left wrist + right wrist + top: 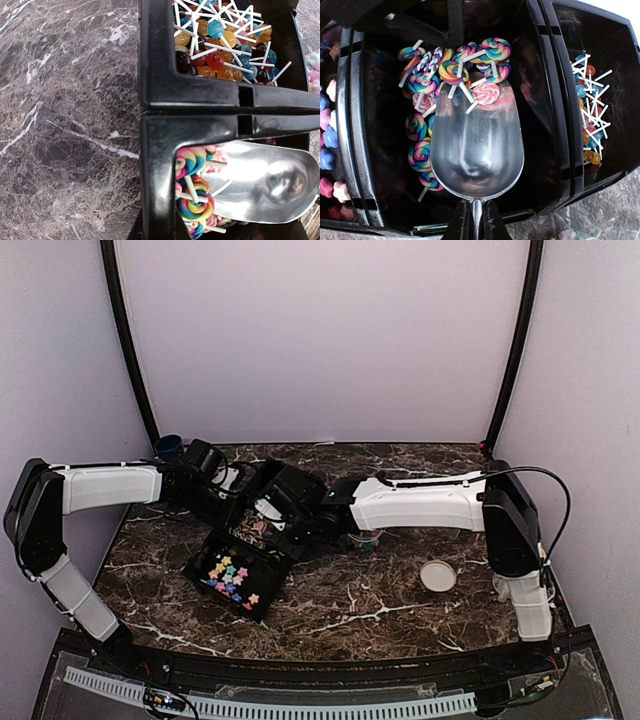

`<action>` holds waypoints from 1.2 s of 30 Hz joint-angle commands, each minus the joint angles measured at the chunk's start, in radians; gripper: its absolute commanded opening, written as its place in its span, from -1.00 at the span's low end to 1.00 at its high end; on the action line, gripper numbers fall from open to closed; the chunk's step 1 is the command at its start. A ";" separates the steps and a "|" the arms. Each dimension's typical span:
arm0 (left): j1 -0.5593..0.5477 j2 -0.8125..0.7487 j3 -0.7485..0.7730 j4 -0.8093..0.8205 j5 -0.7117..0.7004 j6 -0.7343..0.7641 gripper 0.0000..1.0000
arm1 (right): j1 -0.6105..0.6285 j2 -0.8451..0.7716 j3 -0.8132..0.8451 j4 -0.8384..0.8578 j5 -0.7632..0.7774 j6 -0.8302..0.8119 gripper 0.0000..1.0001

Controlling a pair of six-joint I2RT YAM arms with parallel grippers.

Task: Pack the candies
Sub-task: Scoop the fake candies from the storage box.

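Note:
A black box (196, 566) with several compartments lies on the marble table. Its nearest compartment holds bright star candies (230, 576). The middle one holds rainbow swirl lollipops (454, 70), and the far one holds small ball lollipops (220, 45). My right gripper (476, 222) is shut on the handle of a metal scoop (477, 150). The scoop's bowl sits inside the swirl compartment, with a pink-white swirl (485, 93) at its lip. My left gripper (156, 230) is shut on the box's outer wall (160, 150), one finger on each side. In the top view, both grippers are at the box's middle compartment.
A round tan lid (437, 576) lies to the right on the table. A small clear cup (365, 538) with a few sweets stands under the right forearm. A dark blue cup (168, 447) stands at the back left corner. Lilac walls close in three sides.

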 commanded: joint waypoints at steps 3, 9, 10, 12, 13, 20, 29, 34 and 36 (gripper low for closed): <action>-0.023 -0.119 0.044 0.172 0.229 -0.048 -1.00 | 0.022 -0.068 -0.316 0.461 -0.006 -0.050 -1.00; 0.036 -0.094 0.048 0.144 0.221 -0.104 -1.00 | 0.017 -0.139 -0.434 0.575 0.052 -0.060 -1.00; 0.041 -0.092 0.049 0.146 0.226 -0.110 -1.00 | 0.016 -0.143 -0.439 0.576 0.048 -0.060 -1.00; 0.046 -0.090 0.047 0.150 0.238 -0.111 -1.00 | 0.016 -0.150 -0.463 0.602 0.033 -0.060 -1.00; 0.047 -0.089 0.046 0.149 0.239 -0.113 -1.00 | 0.015 -0.154 -0.477 0.617 0.027 -0.058 -1.00; 0.048 -0.086 0.050 0.139 0.223 -0.110 -1.00 | 0.010 -0.173 -0.542 0.689 0.015 -0.044 -1.00; 0.056 -0.084 0.049 0.125 0.189 -0.120 -1.00 | 0.005 -0.224 -0.629 0.763 0.029 -0.034 -1.00; 0.058 -0.086 0.050 0.123 0.178 -0.122 -1.00 | -0.001 -0.228 -0.645 0.755 0.029 -0.025 -1.00; 0.059 -0.087 0.050 0.121 0.173 -0.121 -1.00 | -0.001 -0.233 -0.652 0.758 0.024 -0.022 -1.00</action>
